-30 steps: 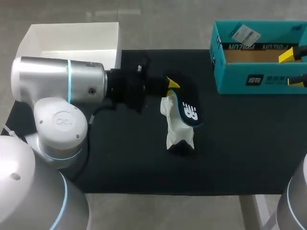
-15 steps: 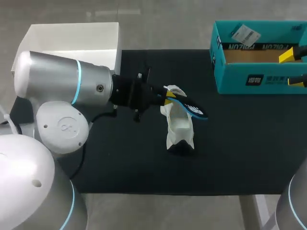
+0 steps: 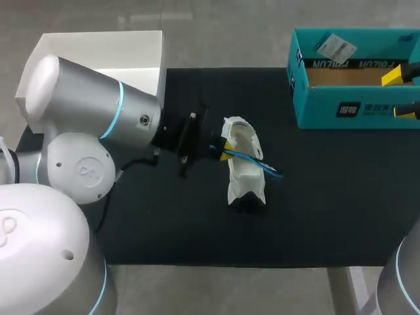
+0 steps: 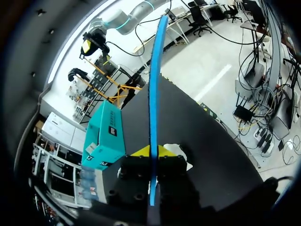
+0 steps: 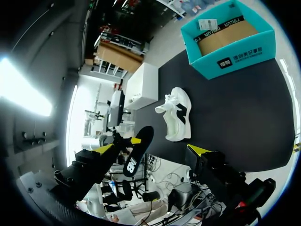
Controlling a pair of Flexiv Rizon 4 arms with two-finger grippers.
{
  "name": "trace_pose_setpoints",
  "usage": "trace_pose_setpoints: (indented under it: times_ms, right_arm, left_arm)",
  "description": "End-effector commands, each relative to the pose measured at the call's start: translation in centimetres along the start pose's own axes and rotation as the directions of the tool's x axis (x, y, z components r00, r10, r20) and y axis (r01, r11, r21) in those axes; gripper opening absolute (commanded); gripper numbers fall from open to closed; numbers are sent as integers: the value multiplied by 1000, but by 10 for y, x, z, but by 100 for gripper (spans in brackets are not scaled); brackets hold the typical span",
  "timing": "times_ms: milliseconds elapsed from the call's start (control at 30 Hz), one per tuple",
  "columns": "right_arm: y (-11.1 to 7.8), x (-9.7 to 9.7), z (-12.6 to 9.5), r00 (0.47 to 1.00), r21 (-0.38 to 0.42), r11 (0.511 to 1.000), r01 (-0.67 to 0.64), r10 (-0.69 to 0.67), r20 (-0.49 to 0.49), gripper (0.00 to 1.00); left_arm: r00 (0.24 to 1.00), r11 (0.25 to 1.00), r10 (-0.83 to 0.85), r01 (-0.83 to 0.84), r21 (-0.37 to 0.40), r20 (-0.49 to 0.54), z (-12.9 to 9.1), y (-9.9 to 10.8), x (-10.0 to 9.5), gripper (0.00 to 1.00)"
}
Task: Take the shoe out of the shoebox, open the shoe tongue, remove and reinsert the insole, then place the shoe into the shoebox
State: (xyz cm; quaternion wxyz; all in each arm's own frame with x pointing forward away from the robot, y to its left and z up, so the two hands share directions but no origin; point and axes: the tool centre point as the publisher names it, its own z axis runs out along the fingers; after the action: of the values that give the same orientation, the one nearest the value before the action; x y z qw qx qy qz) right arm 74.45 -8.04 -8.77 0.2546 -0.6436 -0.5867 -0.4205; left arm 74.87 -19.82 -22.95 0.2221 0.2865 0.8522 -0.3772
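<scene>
Left fingers point(image 3: 225, 155) pinch the thin insole point(image 3: 262, 167) by one end; likely light and floppy. Right fingers point(image 5: 197, 150) spread, empty.

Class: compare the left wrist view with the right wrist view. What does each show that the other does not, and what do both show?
Left wrist view only: the insole edge-on, a thin blue strip clamped in the left gripper. Right wrist view only: the insole's broad dark face, the whole white shoe and the white box. Both: the teal shoebox, the insole and the black mat.
</scene>
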Motion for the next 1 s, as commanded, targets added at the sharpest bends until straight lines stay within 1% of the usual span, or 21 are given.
trace_pose_setpoints:
  times_ms: [33, 433, 467, 500, 533, 567, 633, 667, 700, 767, 1000]
  right_arm:
    - [-1, 0, 0, 1000, 0, 1000, -1, 1, 3, 100]
    - [-1, 0, 0, 1000, 0, 1000, -1, 1, 3, 100]
    - [-1, 0, 0, 1000, 0, 1000, -1, 1, 3, 100]
    - [-1, 0, 0, 1000, 0, 1000, -1, 1, 3, 100]
    - [-1, 0, 0, 1000, 0, 1000, -1, 1, 3, 100]
    - [-1, 0, 0, 1000, 0, 1000, -1, 1, 3, 100]
    - [-1, 0, 0, 1000, 0, 1000, -1, 1, 3, 100]
    - [-1, 0, 0, 1000, 0, 1000, -1, 1, 3, 100]
    - [-1, 0, 0, 1000, 0, 1000, -1, 1, 3, 100]
    - [-1, 0, 0, 1000, 0, 1000, -1, 1, 3, 100]
    - [-1, 0, 0, 1000, 0, 1000, -1, 1, 3, 100]
  left_arm:
    - [1000, 999, 5, -4, 43, -20, 2, 8, -6, 0]
    - [1000, 999, 5, -4, 43, -20, 2, 8, -6, 0]
    - [1000, 996, 5, -6, 85, 4, 3, 7, -7, 0]
    - [1000, 994, 5, -7, 111, 18, 5, 7, -7, 0]
    - [999, 994, 17, -21, 106, 33, 8, 7, -8, 0]
    - [999, 991, 24, -29, 133, 45, 9, 7, -8, 0]
    - [998, 987, 40, -47, 153, 49, 13, 8, -9, 0]
    - [998, 982, 42, -49, 181, 40, 15, 8, -9, 0]
    - [998, 983, 51, -56, 174, 33, 17, 8, -9, 0]
    - [997, 977, 68, -71, 202, 19, 23, 8, -9, 0]
    - [992, 957, 125, -115, 265, -22, 48, 8, -12, 0]
